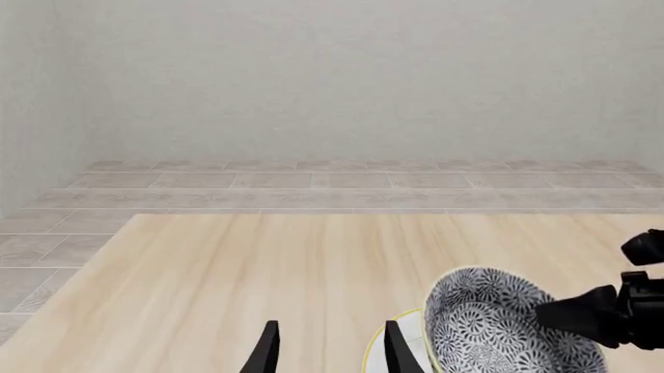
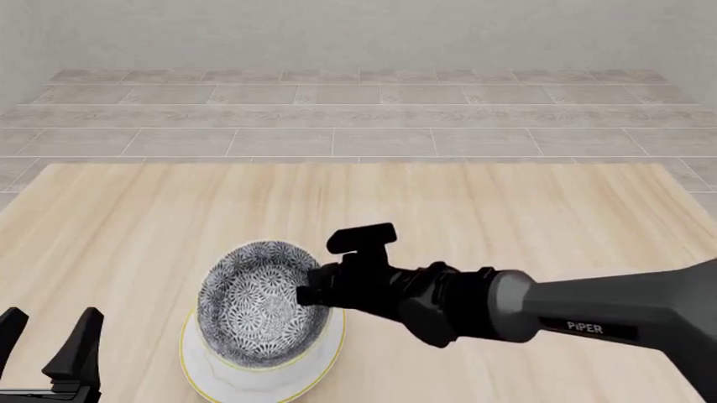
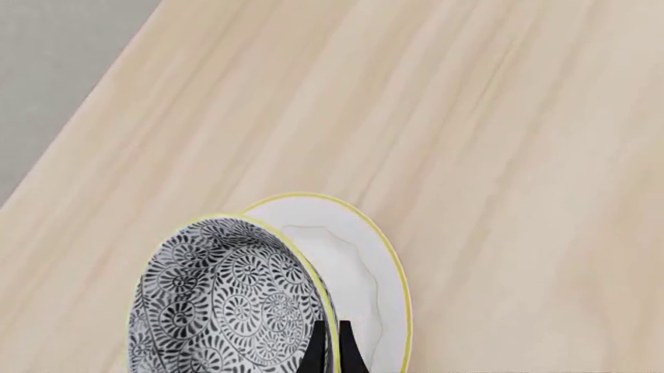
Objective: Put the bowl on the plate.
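The bowl (image 2: 260, 302), floral grey-and-white inside with a pale rim, hangs tilted over the white yellow-rimmed plate (image 2: 208, 363) near the table's front left. My right gripper (image 2: 309, 294) is shut on the bowl's right rim. The right wrist view shows that rim pinched between the fingers of the right gripper (image 3: 331, 351), with the bowl (image 3: 223, 303) over the plate (image 3: 358, 260). I cannot tell whether the bowl touches the plate. My left gripper (image 2: 47, 332) stands open and empty, left of the plate. The left wrist view shows the left gripper (image 1: 330, 350), the bowl (image 1: 483, 326) and a sliver of plate (image 1: 415, 326).
The right arm (image 2: 583, 315) stretches across the front right of the pale wooden table (image 2: 505, 218). The table's far edge runs across the front view, with tiled floor (image 2: 336, 126) and a wall behind. Its left edge shows in the left wrist view.
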`<action>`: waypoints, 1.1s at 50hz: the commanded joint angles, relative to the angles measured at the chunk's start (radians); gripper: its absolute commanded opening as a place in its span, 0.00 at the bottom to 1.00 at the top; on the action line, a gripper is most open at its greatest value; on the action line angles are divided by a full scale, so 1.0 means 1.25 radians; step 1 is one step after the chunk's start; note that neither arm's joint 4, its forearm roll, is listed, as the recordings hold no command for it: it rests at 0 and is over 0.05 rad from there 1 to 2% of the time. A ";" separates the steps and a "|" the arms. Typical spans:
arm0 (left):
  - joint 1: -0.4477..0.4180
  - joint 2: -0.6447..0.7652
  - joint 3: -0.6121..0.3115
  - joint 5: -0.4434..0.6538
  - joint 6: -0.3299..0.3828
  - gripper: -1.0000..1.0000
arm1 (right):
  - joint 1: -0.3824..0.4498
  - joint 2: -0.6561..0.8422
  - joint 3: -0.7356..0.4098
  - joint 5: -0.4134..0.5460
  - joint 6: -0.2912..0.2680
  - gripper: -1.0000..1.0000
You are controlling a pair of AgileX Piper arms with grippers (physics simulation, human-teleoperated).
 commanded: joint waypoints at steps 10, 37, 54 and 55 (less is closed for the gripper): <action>0.000 0.000 0.000 0.000 0.000 1.00 | 0.004 0.008 0.012 -0.020 0.016 0.00; 0.000 0.000 0.000 0.000 0.000 1.00 | 0.003 0.035 -0.005 -0.016 0.014 0.00; 0.000 0.000 0.000 0.000 0.000 1.00 | 0.011 0.056 -0.018 -0.015 0.014 0.00; 0.000 0.000 0.000 0.000 0.000 1.00 | 0.012 0.057 -0.019 -0.016 0.015 0.00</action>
